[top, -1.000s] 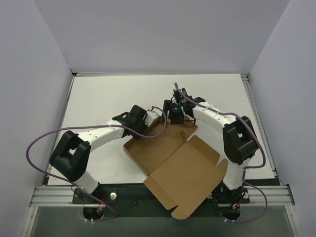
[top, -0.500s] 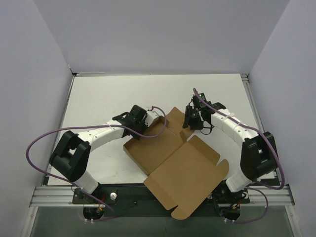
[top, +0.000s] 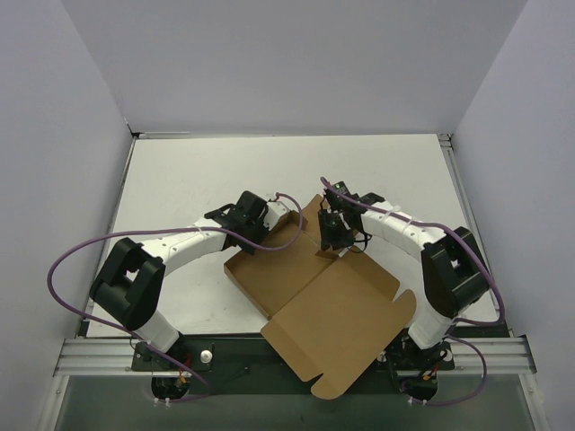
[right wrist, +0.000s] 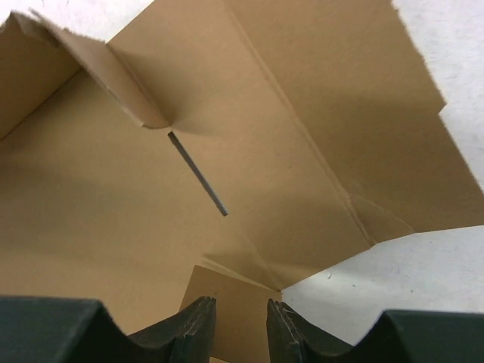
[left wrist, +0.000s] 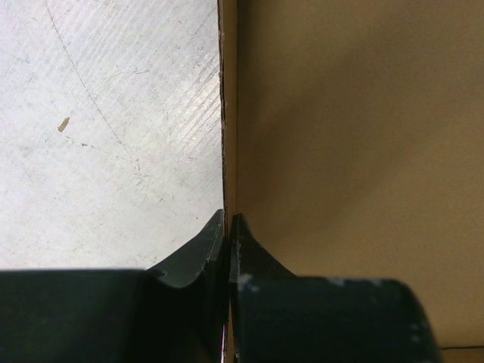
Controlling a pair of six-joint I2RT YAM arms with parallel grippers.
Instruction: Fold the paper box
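The paper box [top: 296, 267] is a brown cardboard tray, partly folded, in the middle of the table. Its big lid panel [top: 346, 314] lies flat toward the near edge. My left gripper [top: 272, 219] is shut on the box's upright rear-left wall; in the left wrist view the two fingertips pinch that wall's edge [left wrist: 228, 136]. My right gripper [top: 331, 239] hovers over the box's right corner. In the right wrist view it [right wrist: 240, 308] stands open with a narrow gap, just above a small flap [right wrist: 227, 291], with the box's inside [right wrist: 249, 128] and a slot [right wrist: 198, 174] beyond.
The white table [top: 189, 180] is enclosed by grey walls at the back and sides. A metal rail [top: 252, 352] runs along the near edge, and the lid's front corner [top: 328, 386] overhangs it. Purple cables loop from both arms.
The right arm swung out to the right, then came back left and nearer over the box's right corner, and its jaws narrowed. The left gripper kept its pinch on the wall.
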